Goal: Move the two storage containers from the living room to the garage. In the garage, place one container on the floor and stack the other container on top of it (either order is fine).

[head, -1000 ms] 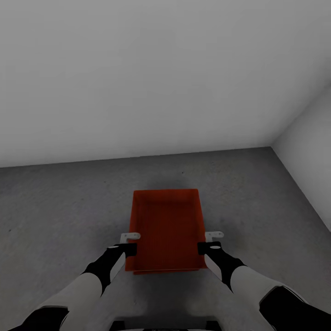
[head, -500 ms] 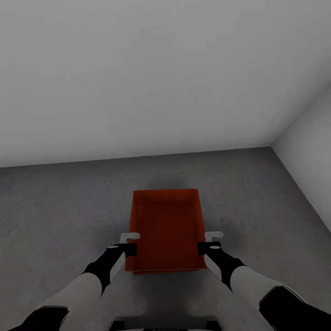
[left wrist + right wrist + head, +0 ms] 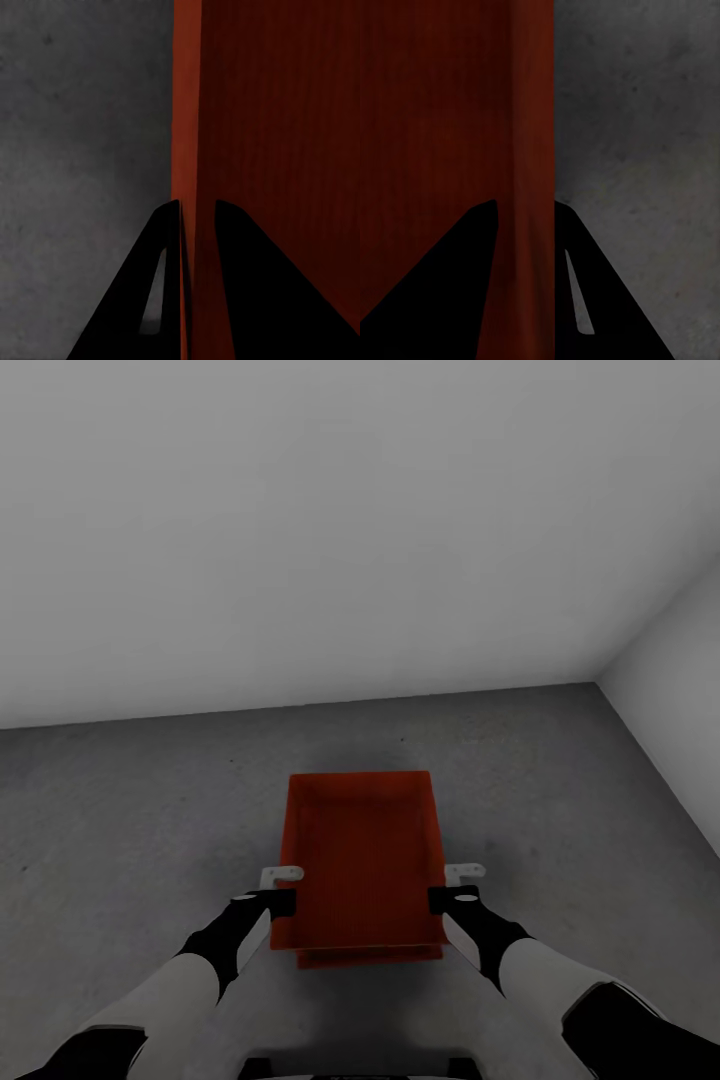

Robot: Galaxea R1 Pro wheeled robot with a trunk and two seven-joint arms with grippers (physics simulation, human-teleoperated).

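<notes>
My head camera sits high, looking forward and steeply down over both my arms onto the floor (image 3: pixel 120 820) and the corner where two white walls (image 3: pixel 330 530) meet. My left wrist camera looks along its fingers (image 3: pixel 255 292), very close to one side wall of the storage container (image 3: pixel 277 112). My right wrist camera does likewise at the opposite wall. All three share that container and the concrete beside it.

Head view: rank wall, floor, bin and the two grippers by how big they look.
1. Wall.
2. Floor.
3. Bin.
4. Left gripper and right gripper: alike, no ranking.
</notes>
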